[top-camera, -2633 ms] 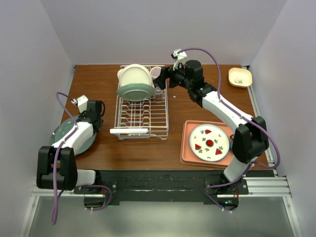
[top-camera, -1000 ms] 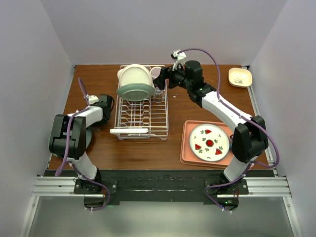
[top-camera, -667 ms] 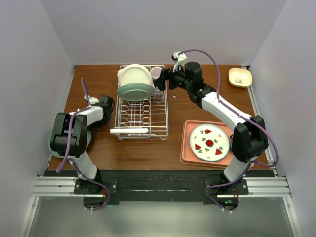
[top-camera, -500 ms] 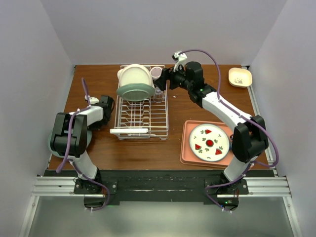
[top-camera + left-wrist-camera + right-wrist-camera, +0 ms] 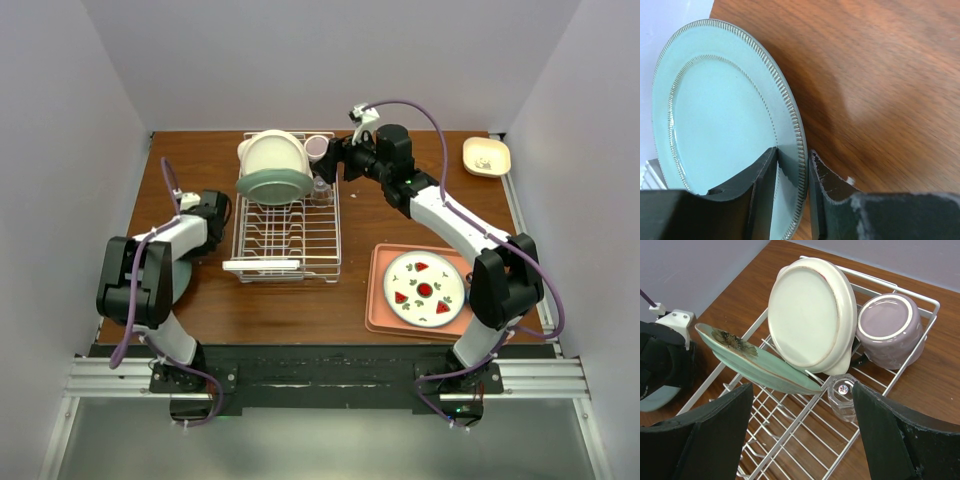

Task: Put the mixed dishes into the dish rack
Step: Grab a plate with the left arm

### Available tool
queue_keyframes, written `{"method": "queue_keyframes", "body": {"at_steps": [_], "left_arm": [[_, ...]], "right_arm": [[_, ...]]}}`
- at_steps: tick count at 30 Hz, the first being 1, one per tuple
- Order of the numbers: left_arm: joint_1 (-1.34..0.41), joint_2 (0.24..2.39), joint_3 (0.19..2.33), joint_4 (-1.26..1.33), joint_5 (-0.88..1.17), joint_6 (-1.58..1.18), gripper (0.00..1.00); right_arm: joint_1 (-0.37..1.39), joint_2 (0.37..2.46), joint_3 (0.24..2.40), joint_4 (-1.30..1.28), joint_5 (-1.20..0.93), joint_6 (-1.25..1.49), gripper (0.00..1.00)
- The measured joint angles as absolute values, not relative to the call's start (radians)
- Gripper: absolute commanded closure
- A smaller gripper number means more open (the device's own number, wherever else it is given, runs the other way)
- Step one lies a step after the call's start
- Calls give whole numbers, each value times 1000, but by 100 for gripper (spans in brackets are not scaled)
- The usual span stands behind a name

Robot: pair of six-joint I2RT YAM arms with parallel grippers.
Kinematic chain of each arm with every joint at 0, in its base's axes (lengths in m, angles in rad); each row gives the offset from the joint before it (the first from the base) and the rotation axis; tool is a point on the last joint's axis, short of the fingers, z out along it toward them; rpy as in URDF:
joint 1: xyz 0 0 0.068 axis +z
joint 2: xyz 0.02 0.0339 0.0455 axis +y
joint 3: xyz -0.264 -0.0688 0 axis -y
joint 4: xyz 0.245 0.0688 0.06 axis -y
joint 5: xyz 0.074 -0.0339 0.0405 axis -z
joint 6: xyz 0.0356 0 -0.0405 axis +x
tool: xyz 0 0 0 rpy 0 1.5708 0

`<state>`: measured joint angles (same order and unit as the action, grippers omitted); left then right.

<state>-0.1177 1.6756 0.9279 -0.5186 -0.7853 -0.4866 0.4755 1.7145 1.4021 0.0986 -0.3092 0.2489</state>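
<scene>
One-arm move: with left gripper (image 5: 792, 156) clamped across rim of green plate (image 5: 715, 110) on table (image 5: 880, 75) left of rack (image 5: 290, 235), carry plate rightward, edge-on, into free slots; leave right gripper (image 5: 802, 387) wide open, empty, above rack's far end.

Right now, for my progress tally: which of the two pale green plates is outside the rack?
The plain ribbed-rim plate, its edge between the left fingers, left of the dish rack; the flower-patterned plate leans inside it.
</scene>
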Motion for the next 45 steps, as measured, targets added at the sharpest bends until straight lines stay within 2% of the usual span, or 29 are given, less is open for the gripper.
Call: {"method": "queue_keyframes", "body": {"at_steps": [3, 4, 23, 33, 45], "left_arm": [[-120, 1661, 928, -519, -768, -487, 99], [-120, 1657, 928, -519, -762, -487, 100], [-125, 1420, 944, -566, -662, -481, 100], [-127, 1327, 1021, -687, -709, -477, 100], [-128, 1274, 1070, -717, -770, -397, 100]], "right_arm": [[475, 1715, 1402, 99, -310, 251, 16], [475, 1715, 1402, 99, -310, 251, 16], [471, 1715, 1402, 99, -336, 264, 16], [471, 1715, 1402, 107, -362, 281, 16], [471, 1737, 1402, 117, -399, 304, 17]]}}
